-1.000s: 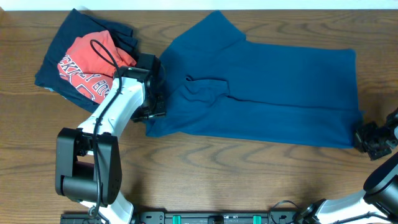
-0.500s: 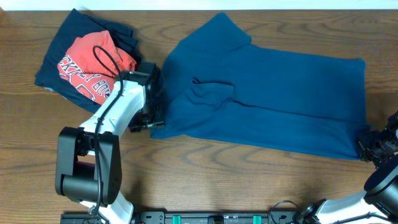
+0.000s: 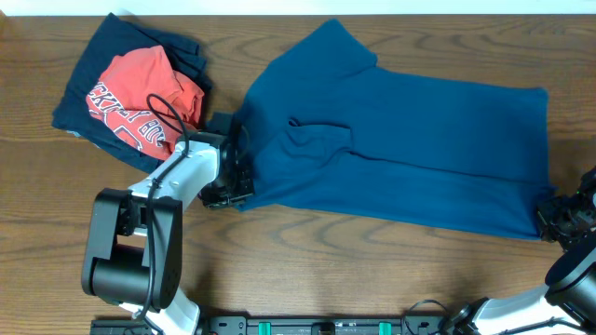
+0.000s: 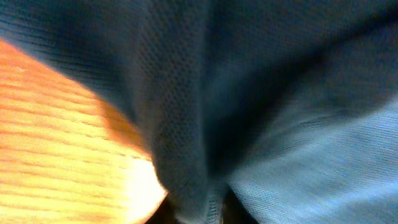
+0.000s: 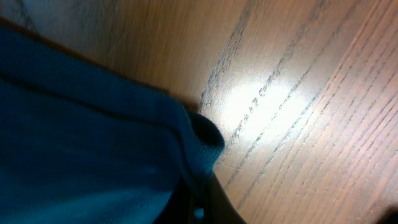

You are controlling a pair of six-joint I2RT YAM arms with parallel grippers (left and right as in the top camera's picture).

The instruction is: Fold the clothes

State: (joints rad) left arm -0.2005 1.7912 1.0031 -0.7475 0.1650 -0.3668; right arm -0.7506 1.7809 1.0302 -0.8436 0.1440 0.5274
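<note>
Seemingly at the first fold: left hand (image 3: 235, 182) clenches the blue T-shirt (image 3: 400, 158) at its sleeve end, right hand (image 3: 559, 212) its hem corner; next, the right hand should let go.

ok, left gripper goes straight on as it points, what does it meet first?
The blue T-shirt: the left gripper is shut on its edge, pointing down at it, so it would only push the cloth into the table. Depth unclear.
</note>
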